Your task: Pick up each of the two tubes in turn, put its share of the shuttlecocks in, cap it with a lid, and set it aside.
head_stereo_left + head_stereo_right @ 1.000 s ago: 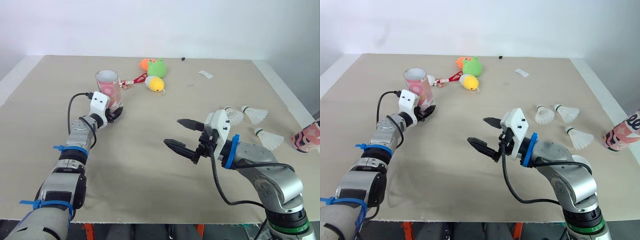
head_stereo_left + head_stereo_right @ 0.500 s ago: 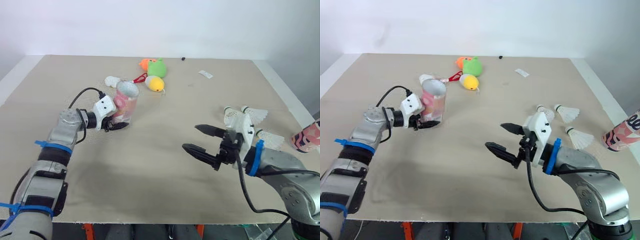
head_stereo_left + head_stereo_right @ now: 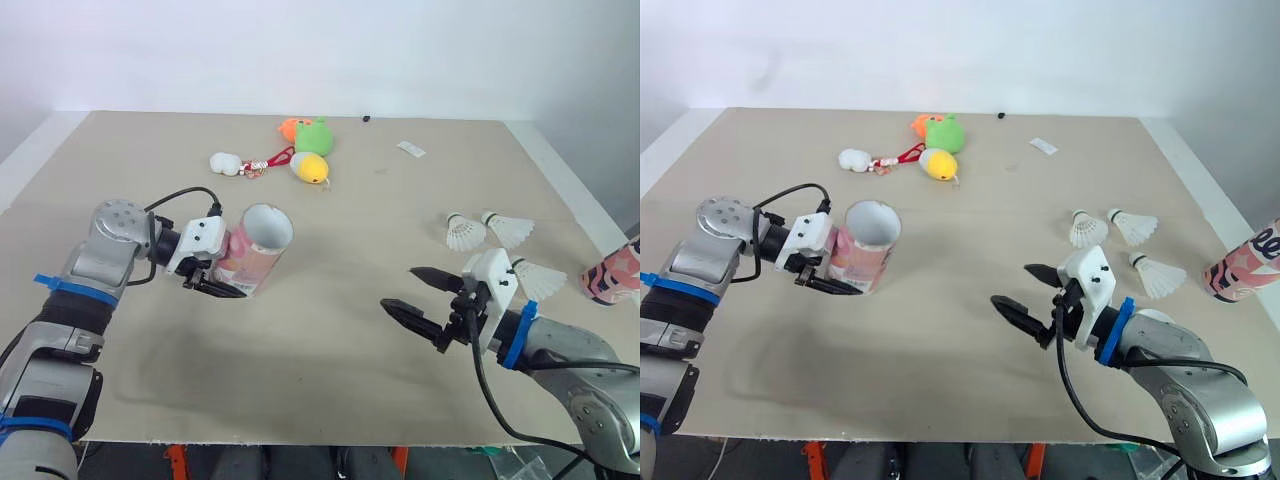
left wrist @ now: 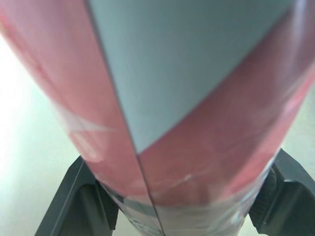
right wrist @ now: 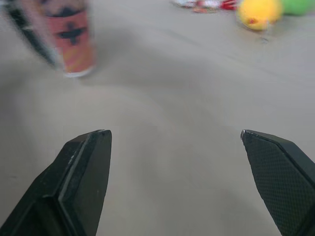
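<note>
My left gripper (image 3: 228, 272) is shut on the lower end of a pink patterned tube (image 3: 257, 252), held tilted over the table's left-middle with its open mouth (image 3: 873, 221) facing up and right. In the left wrist view the tube (image 4: 187, 98) sits between both fingers (image 4: 83, 201). A second pink tube (image 3: 610, 275) stands at the right edge. Three white shuttlecocks (image 3: 465, 232) (image 3: 510, 229) (image 3: 538, 279) lie on the right. My right gripper (image 3: 398, 288) hangs open and empty, in front of and left of them, its fingers (image 5: 83, 172) wide apart.
At the back of the beige table (image 3: 330, 340) lie a green and orange plush (image 3: 313, 135), a yellow plush (image 3: 310, 168) and a small white toy on a red cord (image 3: 226, 163). A white tag (image 3: 411, 149) and a small black bit (image 3: 366, 118) lie further back.
My left gripper has carried the tube from the back left toward the middle and tipped it over to the right. My right gripper has drawn back toward the front right, still open.
</note>
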